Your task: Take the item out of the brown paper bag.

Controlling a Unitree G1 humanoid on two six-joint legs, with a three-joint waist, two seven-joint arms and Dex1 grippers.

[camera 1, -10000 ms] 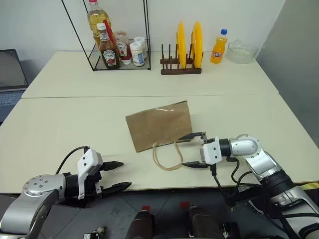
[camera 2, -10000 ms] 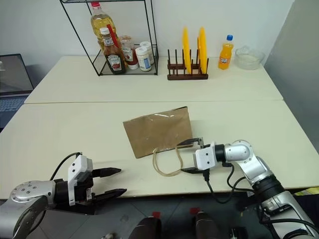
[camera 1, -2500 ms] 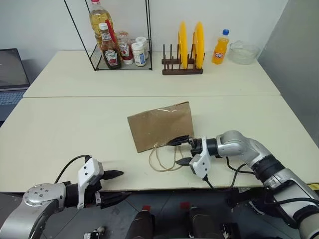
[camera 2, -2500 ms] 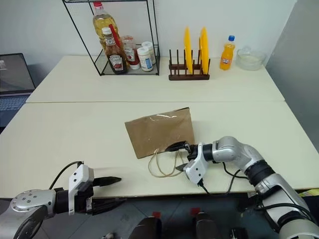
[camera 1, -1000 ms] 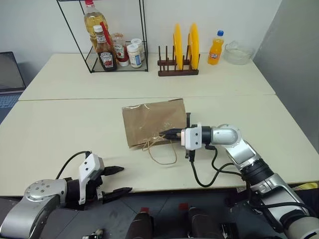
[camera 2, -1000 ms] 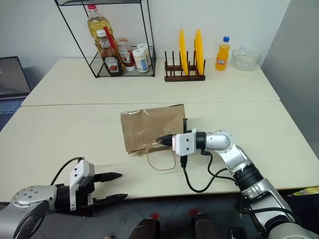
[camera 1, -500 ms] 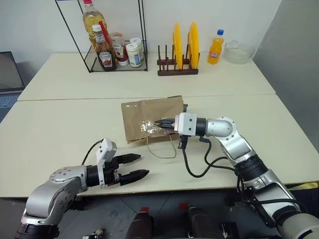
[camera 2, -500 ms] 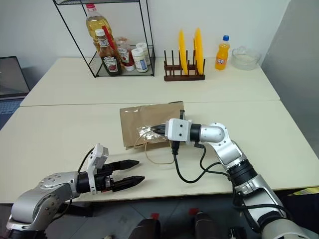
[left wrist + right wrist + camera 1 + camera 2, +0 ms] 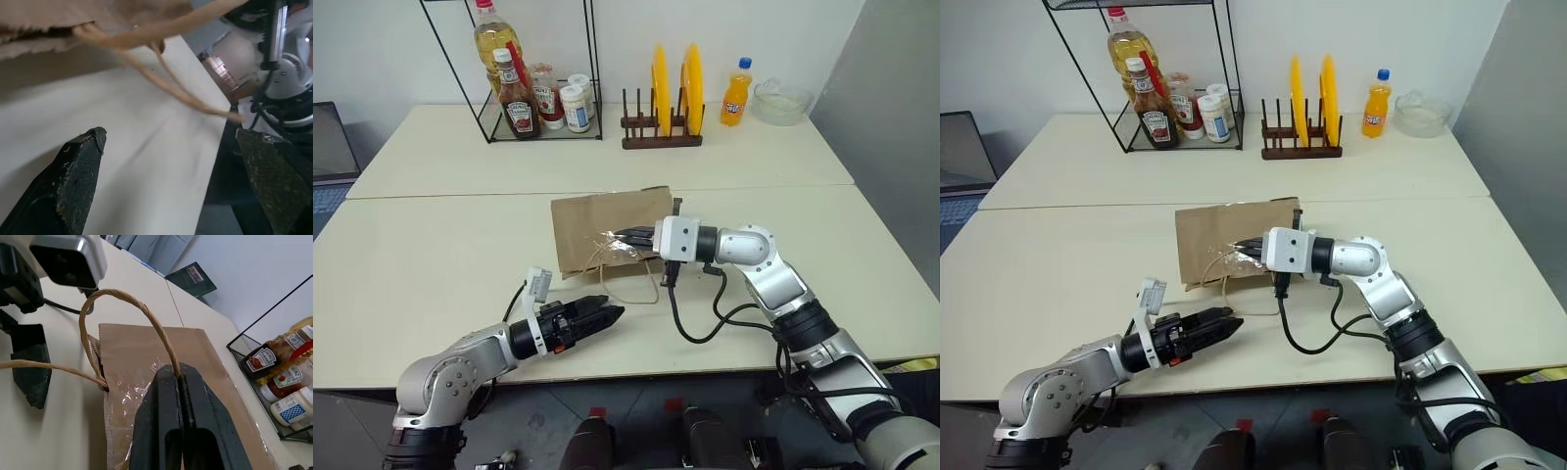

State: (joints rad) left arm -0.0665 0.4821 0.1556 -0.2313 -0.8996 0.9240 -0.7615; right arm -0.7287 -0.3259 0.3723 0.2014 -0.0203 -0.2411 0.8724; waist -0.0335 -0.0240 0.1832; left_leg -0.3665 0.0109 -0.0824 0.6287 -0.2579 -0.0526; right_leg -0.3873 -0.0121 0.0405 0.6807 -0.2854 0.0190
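The right gripper [image 9: 1252, 249] pinches the brown paper bag [image 9: 1224, 235] handle, so the wide-open, empty left gripper [image 9: 1219, 326] must grip the other handle next.

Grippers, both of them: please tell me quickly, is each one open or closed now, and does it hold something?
Left gripper: open, holding nothing, pointed at the brown paper bag.
Right gripper: closed on a cord handle of the bag.

Brown paper bag [image 9: 607, 227] has beige cord handles [image 9: 127, 318]. Table [image 9: 431, 255] is cream. Plates [image 9: 672, 83] are yellow on a dark brown rack [image 9: 661, 140]. Soda bottle [image 9: 735, 90] is orange, blue-capped.
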